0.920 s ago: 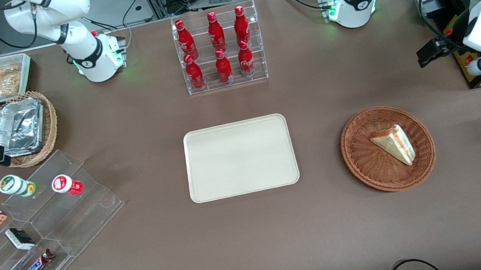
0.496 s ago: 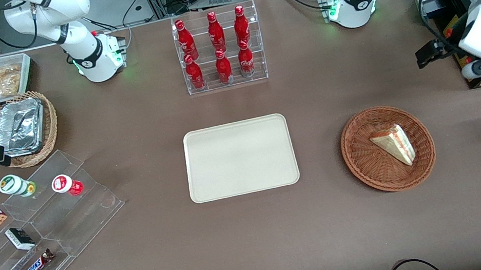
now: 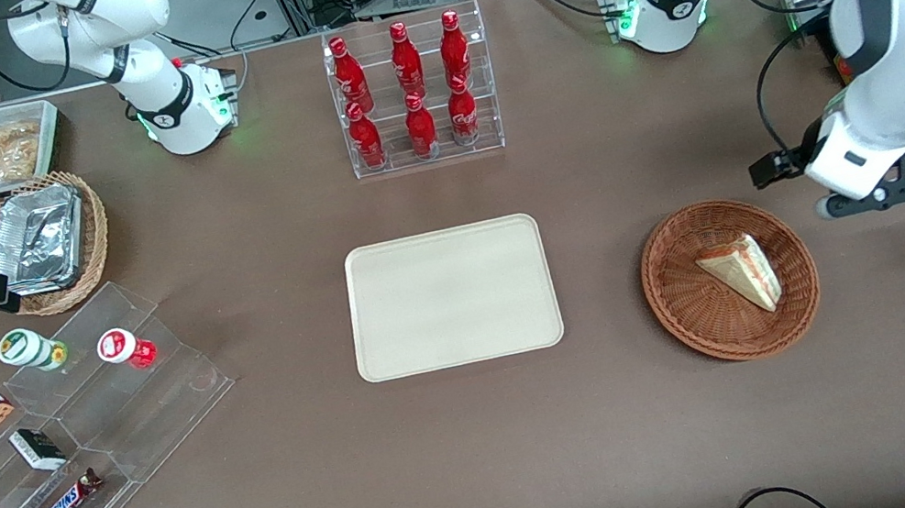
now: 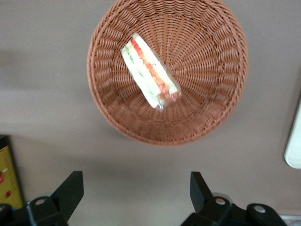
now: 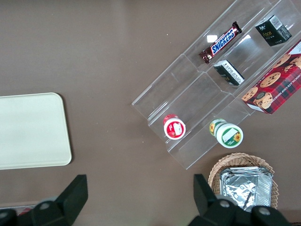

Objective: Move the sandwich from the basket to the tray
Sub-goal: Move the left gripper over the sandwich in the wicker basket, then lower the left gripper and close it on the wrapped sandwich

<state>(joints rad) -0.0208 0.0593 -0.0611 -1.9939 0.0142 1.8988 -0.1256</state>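
Currently the pincer [image 4: 134,195] is spread wide, empty, held above the surface [image 3: 635,445] just outside the basket [image 4: 211,61] rim. Sandwich [image 4: 149,70] lies in the basket ahead of it; fingers are best lowered astride its long sides before closing. Tray [image 3: 451,296] is well apart.

The word "SNICKERS" reads in blue letters on the brown chocolate bar wrapper [image 5: 221,43] lying on the clear acrylic stepped display stand [image 5: 188,99]; the remaining packages' print is too small to make out.
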